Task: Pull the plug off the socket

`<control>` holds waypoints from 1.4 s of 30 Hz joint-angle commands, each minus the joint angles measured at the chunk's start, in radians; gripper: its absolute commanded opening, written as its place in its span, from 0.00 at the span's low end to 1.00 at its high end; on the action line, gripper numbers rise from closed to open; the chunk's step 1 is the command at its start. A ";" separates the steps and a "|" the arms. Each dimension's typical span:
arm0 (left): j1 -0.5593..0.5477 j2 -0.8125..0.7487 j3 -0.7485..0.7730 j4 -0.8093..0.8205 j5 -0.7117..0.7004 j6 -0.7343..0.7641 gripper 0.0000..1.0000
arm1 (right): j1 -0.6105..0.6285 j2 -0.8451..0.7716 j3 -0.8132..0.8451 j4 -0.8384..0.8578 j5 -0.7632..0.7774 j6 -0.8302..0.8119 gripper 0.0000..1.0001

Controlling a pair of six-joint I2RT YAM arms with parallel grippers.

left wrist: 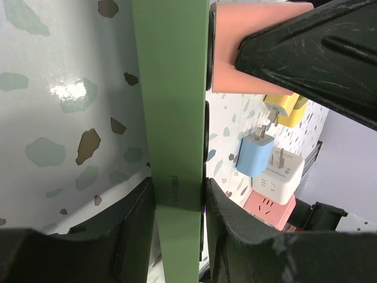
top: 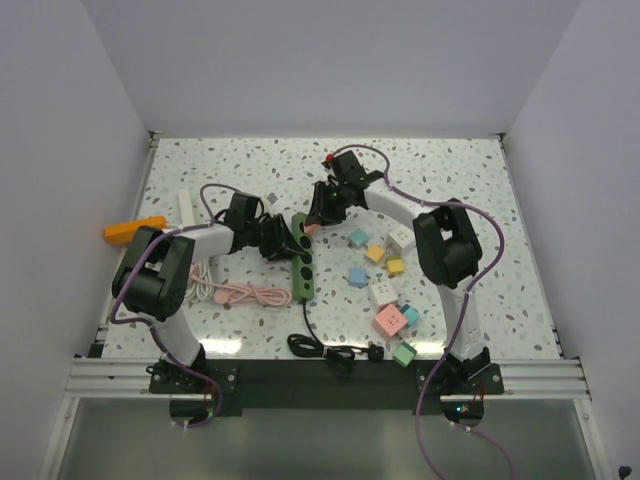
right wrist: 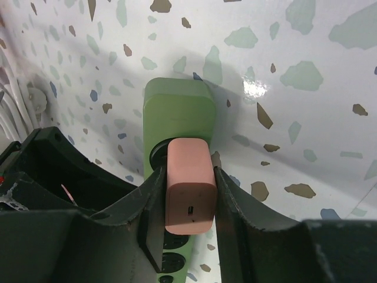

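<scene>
A green power strip (top: 302, 258) lies mid-table, with its black cord running toward the near edge. A pink plug (right wrist: 188, 186) stands in its far socket. My right gripper (right wrist: 187, 203) is shut on the pink plug, one finger on each side. The plug also shows in the left wrist view (left wrist: 247, 44), against the strip's face. My left gripper (left wrist: 177, 218) is shut on the green power strip (left wrist: 174, 118), clamping its socket face and its back. In the top view the right gripper (top: 318, 215) is at the strip's far end, the left gripper at its middle.
Several loose adapters lie right of the strip: blue (top: 357, 276), yellow (top: 394, 266), white (top: 384, 291), pink (top: 389, 320), green (top: 404, 353). A coiled pink cable (top: 245, 293) and a white strip (top: 185, 206) lie left. An orange object (top: 130, 229) sits at the left edge.
</scene>
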 commanded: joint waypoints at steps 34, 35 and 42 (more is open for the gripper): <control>-0.037 0.035 0.025 0.035 -0.233 0.010 0.00 | 0.007 -0.541 -0.281 -0.016 0.010 0.035 0.00; -0.037 0.027 0.027 0.037 -0.234 0.005 0.00 | 0.008 -0.575 -0.307 -0.027 0.027 0.035 0.00; -0.037 0.007 0.060 -0.001 -0.251 -0.001 0.00 | -0.012 -0.820 -0.531 -0.024 0.165 0.064 0.00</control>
